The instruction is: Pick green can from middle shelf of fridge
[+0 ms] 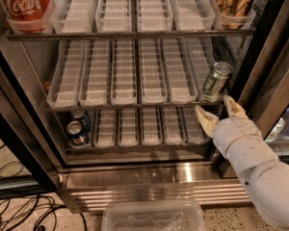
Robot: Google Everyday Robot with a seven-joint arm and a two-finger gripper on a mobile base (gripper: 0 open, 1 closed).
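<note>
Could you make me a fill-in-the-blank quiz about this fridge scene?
1. The small green metal can stands at the ___ end of the middle wire shelf.
2. The robot's pale claw sits just ___ that can, with its fingers open.
3. Two blue cans sit at the left of the ___ shelf.
4. The big red can is on the ___ shelf.
Missing words: right; below; bottom; top.

The green can (216,81) is glossy metal with a silver lid, and it stands at 3 o'clock on the middle shelf (126,71), whose lane trays are white slotted plastic, slightly shiny, on dark wire. The fridge (144,176) has a brushed steel base with a soft shine. The claw (219,113), at 6 o'clock from the can, shows smooth matt cream fingers, spread apart.
</note>
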